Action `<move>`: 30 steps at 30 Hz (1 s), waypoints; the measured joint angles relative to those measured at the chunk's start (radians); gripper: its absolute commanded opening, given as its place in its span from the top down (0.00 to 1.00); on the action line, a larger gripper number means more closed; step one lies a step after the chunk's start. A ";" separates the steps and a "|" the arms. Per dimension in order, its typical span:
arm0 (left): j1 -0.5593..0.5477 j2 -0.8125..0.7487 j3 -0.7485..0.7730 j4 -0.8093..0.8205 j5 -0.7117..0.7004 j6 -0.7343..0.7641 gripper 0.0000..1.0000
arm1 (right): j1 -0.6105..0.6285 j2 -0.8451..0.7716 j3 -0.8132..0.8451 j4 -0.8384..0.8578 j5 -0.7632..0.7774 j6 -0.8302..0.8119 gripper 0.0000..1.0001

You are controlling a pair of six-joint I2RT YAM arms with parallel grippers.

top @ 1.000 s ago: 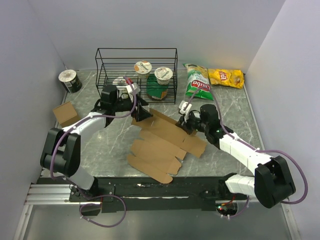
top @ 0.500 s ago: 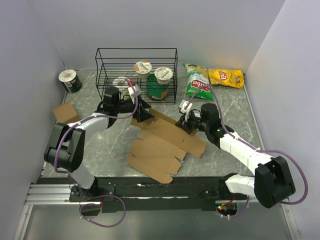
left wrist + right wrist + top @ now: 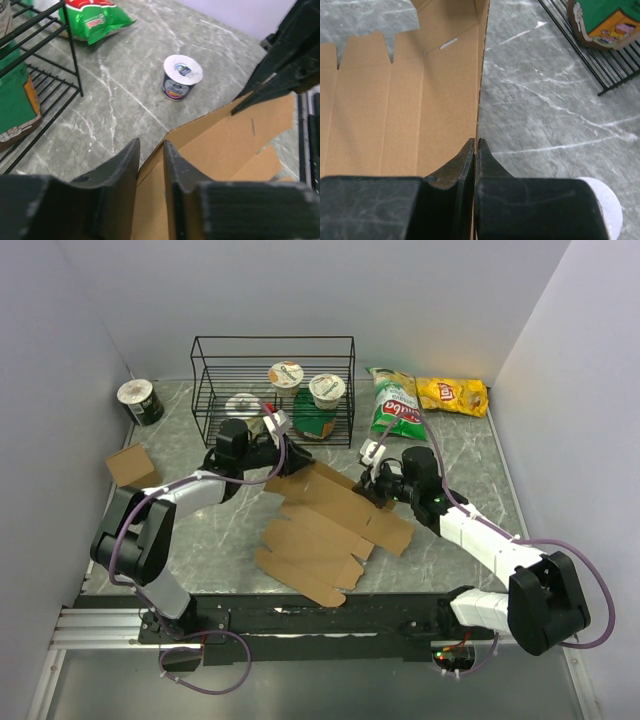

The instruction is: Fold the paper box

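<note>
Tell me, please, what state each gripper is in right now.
Left gripper: narrow around the paper box edge; grip cannot be told.
Right gripper: closed on that box.

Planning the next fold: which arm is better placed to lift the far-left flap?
Probably left: the left gripper straddles that flap's edge, jaws apart; the right gripper is shut on another edge of the paper box.

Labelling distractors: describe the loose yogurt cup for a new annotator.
Find the black wire rack at the back. Just off its front right corner, a white-lidded yogurt cup stands on the tabletop. The other cups sit on the rack; this one is outside.
</note>
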 measured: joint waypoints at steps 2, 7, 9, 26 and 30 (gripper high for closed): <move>-0.013 0.000 0.000 -0.006 -0.035 0.004 0.80 | -0.002 0.000 0.000 -0.003 0.011 0.002 0.98; -0.050 -0.003 0.000 -0.045 -0.116 0.013 0.79 | -0.006 0.000 -0.001 -0.020 0.043 0.006 0.98; -0.066 -0.013 0.000 -0.062 -0.160 0.017 0.77 | -0.006 0.000 -0.002 -0.021 0.052 0.008 0.98; -0.140 -0.068 0.012 -0.180 -0.431 0.095 0.17 | -0.004 0.000 -0.007 0.016 0.090 0.016 0.99; -0.140 -0.121 -0.037 -0.176 -0.526 0.054 0.15 | -0.004 0.000 -0.007 0.021 0.096 0.016 1.00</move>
